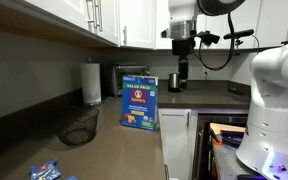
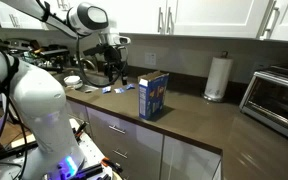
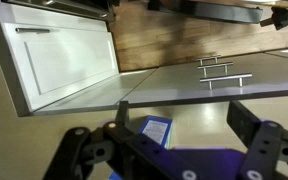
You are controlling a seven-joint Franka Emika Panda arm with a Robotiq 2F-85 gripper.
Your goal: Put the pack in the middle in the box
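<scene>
The tall blue box (image 1: 139, 103) with "VALUE PACK" on top stands upright on the dark counter, and it shows in both exterior views (image 2: 153, 95). In the wrist view its blue side with a white label (image 3: 156, 131) lies below, between the fingers. Small blue packs (image 2: 109, 90) lie flat on the counter (image 1: 44, 172), and in an exterior view they show beyond the box. They are small, but I can tell which is the middle one. My gripper (image 1: 179, 78) (image 2: 112, 72) hangs above the counter, well above the packs. Its fingers (image 3: 184, 115) are open and empty.
A black wire mesh basket (image 1: 79, 128), a paper towel roll (image 1: 92, 83) (image 2: 217, 78) and a toaster oven (image 1: 129, 78) (image 2: 279, 95) stand on the counter. White wall cabinets (image 1: 94, 20) hang overhead. A white dish (image 2: 72, 80) sits near the packs.
</scene>
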